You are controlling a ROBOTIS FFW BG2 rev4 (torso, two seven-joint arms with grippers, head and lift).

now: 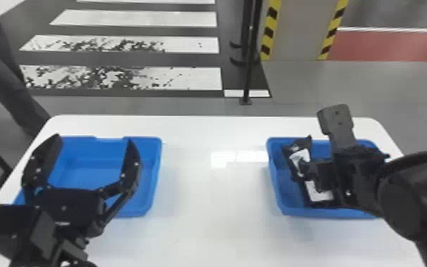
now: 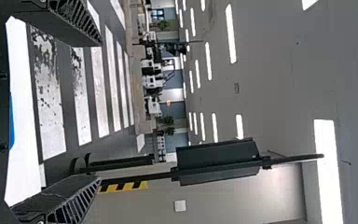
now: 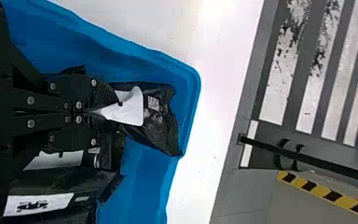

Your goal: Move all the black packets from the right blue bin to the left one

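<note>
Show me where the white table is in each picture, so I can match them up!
Head view: across the lower half, under the left blue bin and right blue bin; table.
Left wrist view: a pale band near the left edge, table.
Right wrist view: from top middle downward, beside the right bin, table.
Shared landmark: white floor stripes, beyond the table.

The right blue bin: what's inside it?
Several black packets lie in the bin, one with the jaws of the right gripper shut on it. What lies beneath the gripper is covered, so I can't tell the total.
</note>
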